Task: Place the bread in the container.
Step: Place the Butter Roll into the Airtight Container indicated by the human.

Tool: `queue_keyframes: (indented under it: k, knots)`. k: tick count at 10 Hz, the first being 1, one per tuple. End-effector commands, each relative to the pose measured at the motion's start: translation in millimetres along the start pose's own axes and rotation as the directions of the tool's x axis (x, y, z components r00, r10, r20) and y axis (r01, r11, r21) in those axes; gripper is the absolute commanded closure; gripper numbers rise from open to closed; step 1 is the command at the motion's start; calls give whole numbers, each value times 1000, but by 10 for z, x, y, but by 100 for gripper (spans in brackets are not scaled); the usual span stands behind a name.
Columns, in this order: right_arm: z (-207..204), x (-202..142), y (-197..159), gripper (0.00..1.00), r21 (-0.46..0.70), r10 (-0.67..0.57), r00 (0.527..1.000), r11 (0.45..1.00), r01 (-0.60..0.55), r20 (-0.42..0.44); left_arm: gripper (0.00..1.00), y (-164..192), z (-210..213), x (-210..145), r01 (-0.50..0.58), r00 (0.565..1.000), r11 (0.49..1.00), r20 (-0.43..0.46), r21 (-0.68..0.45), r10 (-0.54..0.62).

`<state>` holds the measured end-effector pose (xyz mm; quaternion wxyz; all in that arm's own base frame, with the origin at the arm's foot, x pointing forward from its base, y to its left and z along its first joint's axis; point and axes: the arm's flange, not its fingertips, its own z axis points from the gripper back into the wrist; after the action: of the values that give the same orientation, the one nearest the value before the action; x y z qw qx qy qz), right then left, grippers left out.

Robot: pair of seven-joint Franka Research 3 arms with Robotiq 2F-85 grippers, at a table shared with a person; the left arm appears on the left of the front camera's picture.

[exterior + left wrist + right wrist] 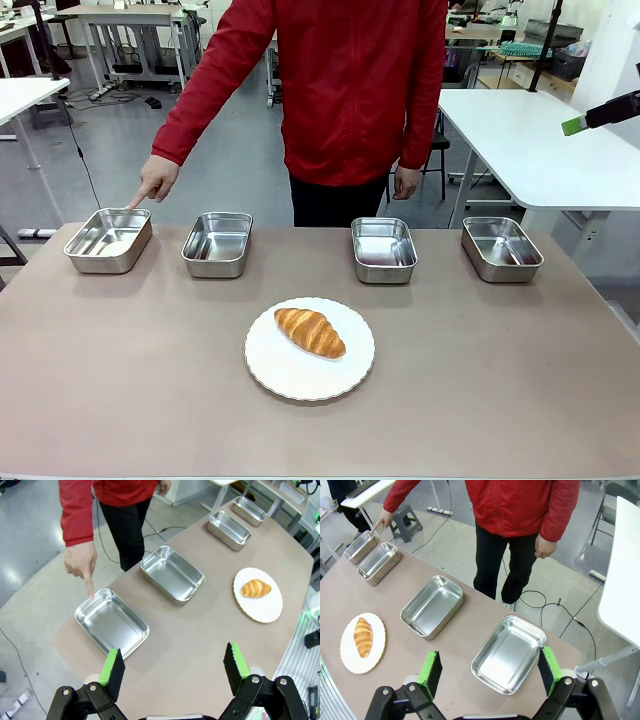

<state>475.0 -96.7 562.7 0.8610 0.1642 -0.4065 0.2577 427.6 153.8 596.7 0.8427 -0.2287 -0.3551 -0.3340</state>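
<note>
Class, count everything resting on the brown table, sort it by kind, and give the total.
Steel pans: 4
White plate: 1
Croissant: 1
Total: 6

Premises: laboratory or workshop hall. Evidence: several white counters [530, 140] on metal legs, loose cables [115, 97] trailing across a polished grey floor [230, 160], a step stool [406, 522], cluttered workstations [130, 14] at the rear.
</note>
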Motion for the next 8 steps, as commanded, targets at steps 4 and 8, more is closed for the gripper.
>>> queue_keyframes:
  k: [4, 8]
  knots:
    - [10, -4, 2, 0, 9, -1, 1000, 1000, 1, 12, 0, -268, -201, 171, 1, 1000, 1000, -31, -22, -2]
    - [10, -4, 2, 0, 9, -1, 1000, 1000, 1, 12, 0, -932, -1024, 510, 11, 983, 994, -179, -106, -29]
